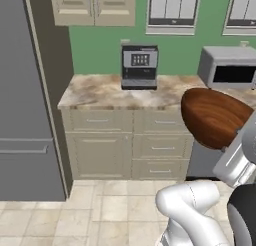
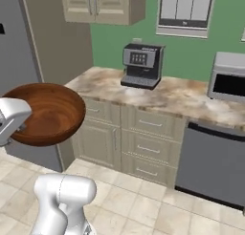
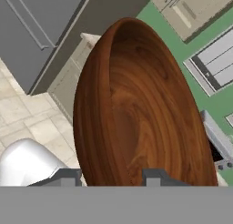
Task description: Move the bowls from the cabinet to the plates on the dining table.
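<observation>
**Reddish-brown bowl carried in the gripper, clear of the worktop**

Reddish-brown and glossy, the bowl (image 2: 45, 112) sits at the end of the arm, held up in the air in front of the drawer units (image 1: 130, 145). You see it tilted in the left base view, its open side turned toward the right base camera. In the hand view the gripper (image 3: 111, 176) straddles the bowl's rim: one finger tip (image 3: 68, 176) lies outside the wall and the other lies inside, so the jaws are clamped on the rim.

Behind the bowl you find a mottled stone worktop (image 1: 100, 90) carrying a coffee machine (image 2: 141, 66) and a microwave (image 1: 227, 67). The bowl touches neither. A dishwasher front (image 2: 215, 165) stands just beside the drawers. Beige wall cupboards (image 2: 103, 5) with closed doors hang above the worktop against the green wall. A grey refrigerator (image 1: 22, 95) stands at the worktop's end.
</observation>
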Robot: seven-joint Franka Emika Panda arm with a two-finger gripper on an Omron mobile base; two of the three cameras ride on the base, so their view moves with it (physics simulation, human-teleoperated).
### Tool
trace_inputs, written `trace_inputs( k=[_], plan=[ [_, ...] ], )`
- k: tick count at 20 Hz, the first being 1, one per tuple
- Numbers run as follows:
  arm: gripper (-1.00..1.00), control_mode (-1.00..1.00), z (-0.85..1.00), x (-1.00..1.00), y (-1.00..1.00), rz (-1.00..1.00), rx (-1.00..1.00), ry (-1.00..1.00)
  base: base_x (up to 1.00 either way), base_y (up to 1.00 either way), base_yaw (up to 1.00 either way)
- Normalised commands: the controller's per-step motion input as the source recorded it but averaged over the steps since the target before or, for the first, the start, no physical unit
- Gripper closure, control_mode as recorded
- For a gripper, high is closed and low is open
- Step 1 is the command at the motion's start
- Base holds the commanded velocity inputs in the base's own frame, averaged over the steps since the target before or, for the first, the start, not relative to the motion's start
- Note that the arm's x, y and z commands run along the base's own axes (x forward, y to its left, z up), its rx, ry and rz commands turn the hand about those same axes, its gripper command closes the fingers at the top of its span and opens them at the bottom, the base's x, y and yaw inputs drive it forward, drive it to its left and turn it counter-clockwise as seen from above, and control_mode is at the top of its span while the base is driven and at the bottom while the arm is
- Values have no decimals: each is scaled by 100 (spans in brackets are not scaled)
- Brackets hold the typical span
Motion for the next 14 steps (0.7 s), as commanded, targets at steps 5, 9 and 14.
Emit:
trace_inputs(
  k=[5,9,14],
  plan=[
    [100,100,0,0,0,0,0,0,69,0,25],
    [100,100,0,0,0,0,0,0,9,25,40],
    [100,100,0,0,0,0,0,0,-30,56,56]
  ],
)
